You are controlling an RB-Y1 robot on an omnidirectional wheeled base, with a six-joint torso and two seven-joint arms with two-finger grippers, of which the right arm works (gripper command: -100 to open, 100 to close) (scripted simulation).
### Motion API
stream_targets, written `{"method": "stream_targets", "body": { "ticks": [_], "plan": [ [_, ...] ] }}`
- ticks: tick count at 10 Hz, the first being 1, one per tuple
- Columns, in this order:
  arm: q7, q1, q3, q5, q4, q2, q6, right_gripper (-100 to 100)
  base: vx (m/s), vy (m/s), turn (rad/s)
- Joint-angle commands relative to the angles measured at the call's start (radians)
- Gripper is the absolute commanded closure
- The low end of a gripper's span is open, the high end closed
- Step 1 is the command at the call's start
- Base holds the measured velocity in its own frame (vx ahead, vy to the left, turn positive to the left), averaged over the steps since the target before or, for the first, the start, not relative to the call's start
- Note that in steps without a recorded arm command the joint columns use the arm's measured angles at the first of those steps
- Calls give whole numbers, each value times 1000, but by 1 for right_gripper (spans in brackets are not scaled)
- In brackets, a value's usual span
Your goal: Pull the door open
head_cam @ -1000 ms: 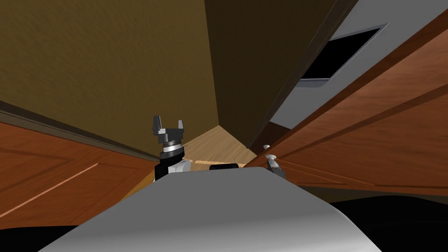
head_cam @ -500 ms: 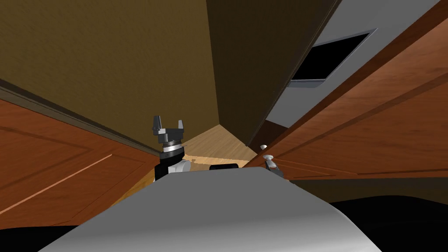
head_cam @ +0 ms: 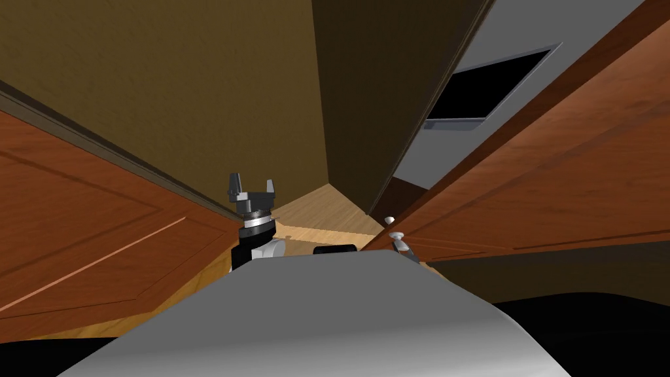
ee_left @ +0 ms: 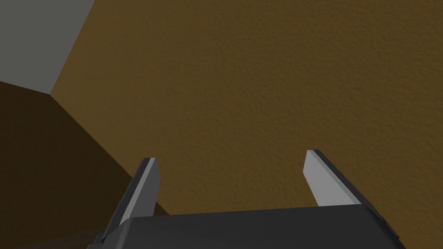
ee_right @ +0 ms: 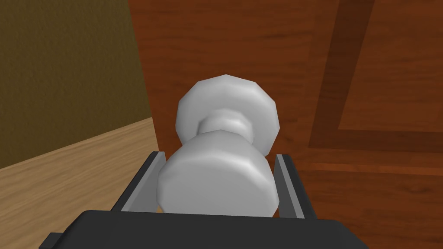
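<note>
The reddish-brown panelled door (head_cam: 556, 177) stands ajar on my right. Its white knob (head_cam: 396, 235) sits at the door's free edge, and a second knob (head_cam: 389, 220) shows on the far face. My right gripper (head_cam: 405, 250) is at that knob. The right wrist view shows the right gripper (ee_right: 220, 155) shut on the round white knob (ee_right: 216, 186), one finger on each side, with the door face (ee_right: 242, 43) right behind. My left gripper (head_cam: 250, 183) is raised in front of my chest. In the left wrist view, the left gripper (ee_left: 231, 158) is open and holds nothing.
A second reddish-brown panelled door (head_cam: 78, 222) stands close on my left. Olive-brown walls (head_cam: 196, 98) meet in a corner ahead, above a strip of light wood floor (head_cam: 327, 209). Past the ajar door is a grey wall with a black area (head_cam: 484, 85).
My view has turned: the left-hand door takes up more of the picture, and the ajar door with its knob has drifted slightly left. Both grippers keep their states.
</note>
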Motion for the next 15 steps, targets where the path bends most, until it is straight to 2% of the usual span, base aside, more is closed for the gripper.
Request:
{"method": "stream_targets", "body": {
  "ticks": [1, 3, 4, 15],
  "plan": [
    [-3, 2, 13, 15, 2, -7, -17, 100, -190, -47, 37],
    [-5, 3, 28, 31, 1, -12, -28, 100, -185, -31, 33],
    [-3, 0, 26, 28, 2, -8, -20, 100, -93, -15, 13],
    [-69, -64, 64, 53, 81, -41, -51, 100, -204, -22, 116]
  ]
}}
